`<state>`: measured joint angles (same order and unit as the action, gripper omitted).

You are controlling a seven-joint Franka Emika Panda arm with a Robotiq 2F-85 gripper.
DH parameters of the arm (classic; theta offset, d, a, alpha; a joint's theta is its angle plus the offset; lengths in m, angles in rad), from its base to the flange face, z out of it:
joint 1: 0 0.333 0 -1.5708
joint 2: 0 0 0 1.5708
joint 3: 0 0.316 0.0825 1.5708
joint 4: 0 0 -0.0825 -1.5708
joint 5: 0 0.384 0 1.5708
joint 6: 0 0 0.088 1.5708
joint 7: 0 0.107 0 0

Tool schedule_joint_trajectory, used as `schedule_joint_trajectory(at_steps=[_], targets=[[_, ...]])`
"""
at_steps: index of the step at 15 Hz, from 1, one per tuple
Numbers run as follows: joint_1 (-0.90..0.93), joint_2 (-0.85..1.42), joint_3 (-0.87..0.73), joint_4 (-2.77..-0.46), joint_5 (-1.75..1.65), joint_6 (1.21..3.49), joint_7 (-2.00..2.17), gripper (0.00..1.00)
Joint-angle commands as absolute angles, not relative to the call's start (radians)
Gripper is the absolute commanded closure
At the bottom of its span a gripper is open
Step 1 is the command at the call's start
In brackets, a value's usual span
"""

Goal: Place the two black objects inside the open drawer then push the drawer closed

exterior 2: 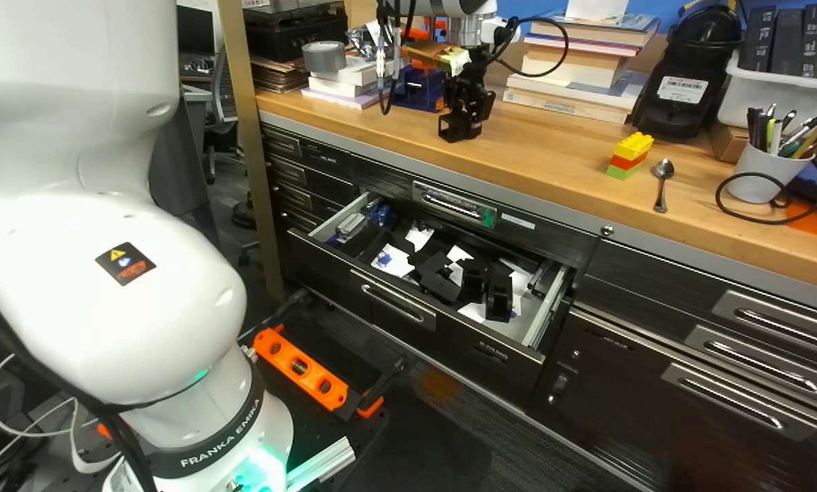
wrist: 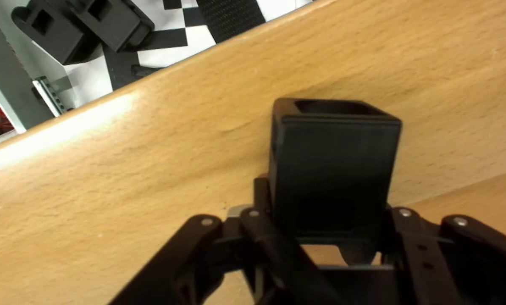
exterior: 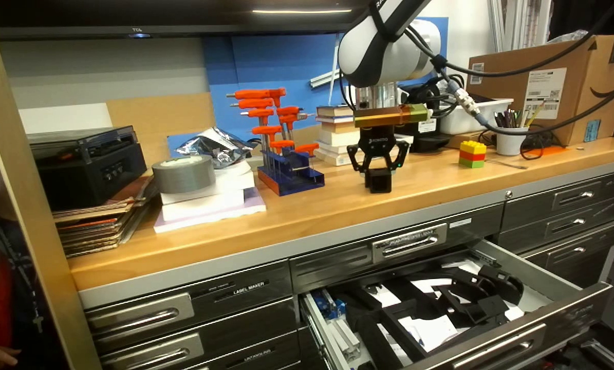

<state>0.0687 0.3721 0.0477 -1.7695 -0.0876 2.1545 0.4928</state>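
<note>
My gripper [exterior: 378, 172] is shut on a small matte-black block [exterior: 381, 183], its fingers on either side of it. It holds the block at the wooden tabletop, behind the drawer; I cannot tell whether it touches the wood. In the wrist view the held block [wrist: 335, 169] has an opening at its far end. The wide grey drawer [exterior: 569, 319] is pulled open below the tabletop; its front also shows in an exterior view [exterior 2: 463, 335]. Two similar black blocks [wrist: 51, 31] [wrist: 113, 23] lie side by side in it, among black parts and white patches.
On the tabletop [exterior: 307, 221] stand a red-handled hex key rack [exterior: 291, 169], a book stack [exterior: 332, 136], a toy-brick block [exterior: 472, 154], a spoon [exterior 2: 662, 181] and a pen cup [exterior: 511, 141]. A closed drawer's handle [exterior: 409, 244] is above the open drawer. The tabletop edge overhangs its back.
</note>
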Motion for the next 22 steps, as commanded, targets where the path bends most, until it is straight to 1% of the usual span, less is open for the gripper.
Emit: schedule_joint_trajectory(at_steps=[1,5,14,18,22], targets=[[0.085,0.376,0.027,-1.741,-0.055,2.130,0.463,0.68],[0.072,0.308,0.023,-1.817,-0.049,2.134,0.443,0.68],[-0.020,0.070,-0.045,-2.150,0.109,2.272,0.423,0.68],[-0.058,0.039,-0.073,-2.264,0.193,2.352,0.427,0.68],[-0.083,0.049,-0.089,-2.306,0.303,2.403,0.424,0.68]])
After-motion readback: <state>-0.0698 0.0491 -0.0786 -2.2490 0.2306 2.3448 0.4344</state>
